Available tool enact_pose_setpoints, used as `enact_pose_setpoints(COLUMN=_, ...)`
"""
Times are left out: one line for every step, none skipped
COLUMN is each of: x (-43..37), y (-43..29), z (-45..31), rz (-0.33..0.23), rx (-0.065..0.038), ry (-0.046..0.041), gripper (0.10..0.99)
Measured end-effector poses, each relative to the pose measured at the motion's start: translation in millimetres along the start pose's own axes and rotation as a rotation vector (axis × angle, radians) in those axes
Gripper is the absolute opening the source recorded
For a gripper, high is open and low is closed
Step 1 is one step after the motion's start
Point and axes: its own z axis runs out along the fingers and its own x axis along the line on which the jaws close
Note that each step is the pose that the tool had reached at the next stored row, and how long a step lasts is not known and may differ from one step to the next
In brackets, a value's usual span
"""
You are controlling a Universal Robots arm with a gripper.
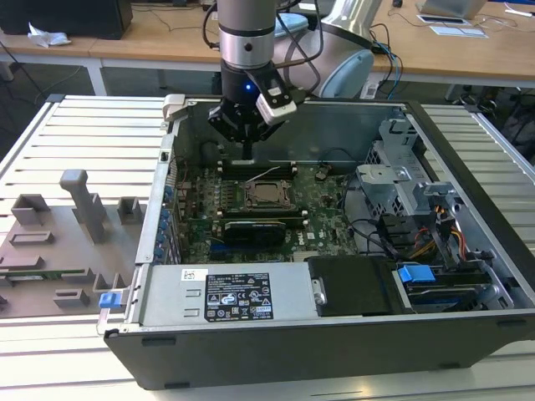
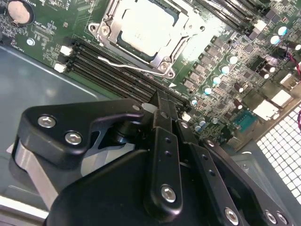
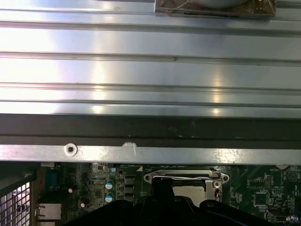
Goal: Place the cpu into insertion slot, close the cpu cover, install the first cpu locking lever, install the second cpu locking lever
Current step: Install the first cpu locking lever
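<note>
Here, nearest the exterior camera, the open computer case (image 1: 334, 351) lies on its side on the ribbed metal counter (image 1: 75, 134), its dark front wall and the labelled power supply (image 1: 234, 296) forming the closest edge, with a drive cage (image 1: 401, 180) and bundled cables crowding the exterior view's right. On the exterior view's left, outside the case, grey fixture blocks (image 1: 84, 205) stand on the counter, well apart from the work. Further in, the green motherboard (image 1: 313, 200) spreads across the case floor, and near its middle sits the insertion slot (image 1: 265, 194) with the cpu (image 2: 143, 26) lying in it, its pale metal top showing through the window of the cpu cover (image 2: 109, 29), which lies flat around the chip. A thin locking lever (image 2: 129, 67) slants up from one edge of the socket, out over the long black memory slots (image 2: 110, 63), which lie just beside that edge. The gripper (image 1: 248, 154) hangs over the board at the far side of the socket, close to the case's far wall; its black fingers (image 2: 162, 110) are drawn narrow together and hold nothing, their tips over the memory slots. Beyond the case, a wooden desk (image 1: 468, 50) carries papers.
</note>
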Motion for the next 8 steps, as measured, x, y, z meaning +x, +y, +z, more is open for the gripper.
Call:
enact_pose_setpoints(x=0.1, y=-0.2, z=0.0, rz=0.0, rx=-0.001, ry=-0.0001, gripper=0.106)
enact_pose_setpoints(x=0.3, y=-0.9, z=0.2, rz=0.0, rx=-0.005, ry=0.0, gripper=0.106)
enact_pose_setpoints(x=0.8, y=-2.5, z=0.8, rz=0.0, rx=-0.014, ry=-0.0002, gripper=0.106)
enact_pose_setpoints(x=1.1, y=-4.0, z=1.4, rz=0.001, rx=-0.021, ry=-0.0004, gripper=0.106)
enact_pose_setpoints(x=1.3, y=-5.5, z=2.3, rz=0.001, rx=-0.027, ry=-0.0005, gripper=0.106)
enact_pose_setpoints(x=1.3, y=-6.0, z=3.8, rz=0.001, rx=-0.03, ry=-0.0007, gripper=0.106)
enact_pose_setpoints(x=1.5, y=-6.2, z=7.2, rz=0.001, rx=-0.031, ry=-0.0005, gripper=0.106)
enact_pose_setpoints(x=1.6, y=-6.2, z=10.0, rz=0.001, rx=-0.031, ry=-0.0007, gripper=0.106)
